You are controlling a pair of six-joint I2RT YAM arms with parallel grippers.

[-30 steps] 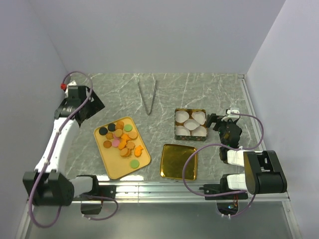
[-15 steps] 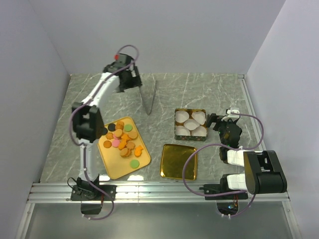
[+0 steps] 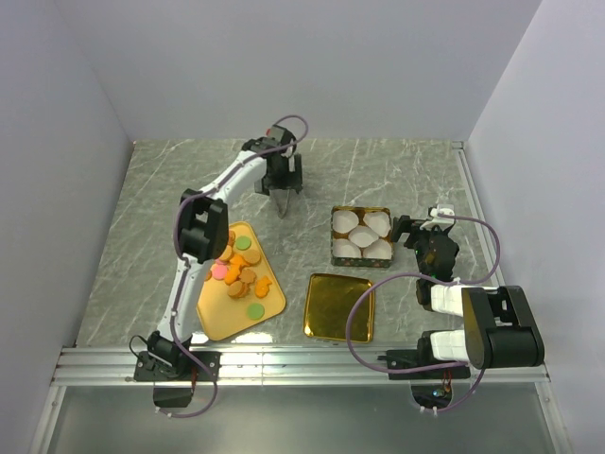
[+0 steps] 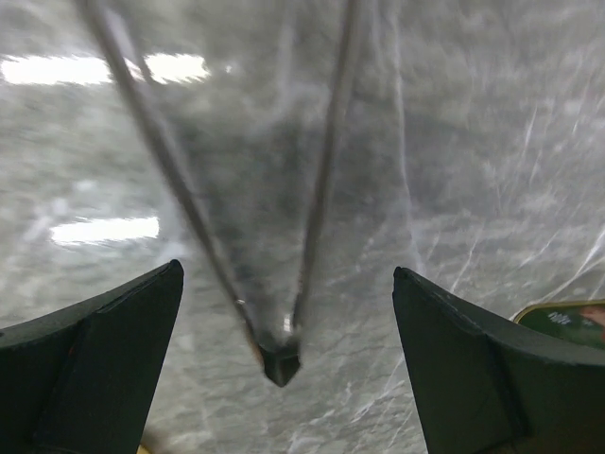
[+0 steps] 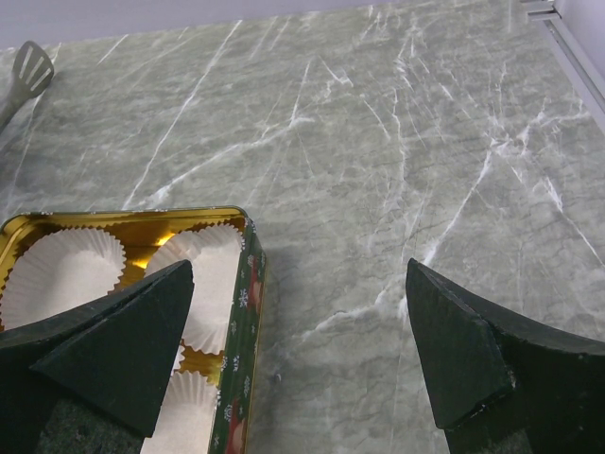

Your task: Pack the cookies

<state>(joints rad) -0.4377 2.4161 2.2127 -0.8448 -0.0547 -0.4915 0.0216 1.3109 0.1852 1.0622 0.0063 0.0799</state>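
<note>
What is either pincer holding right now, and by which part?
Nothing. The left pincer hangs open over the tongs, straddling their joined end without touching. The right pincer is open beside the tin.

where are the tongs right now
In the top view the tongs lie on the table toward the far side, just left of the cup-filled tin and beyond the cookie tray, directly under the open left gripper.

Left pincer (image 3: 284, 195) hangs over the tongs (image 3: 283, 212); cookies (image 3: 240, 269) lie on the gold tray (image 3: 227, 323).
</note>
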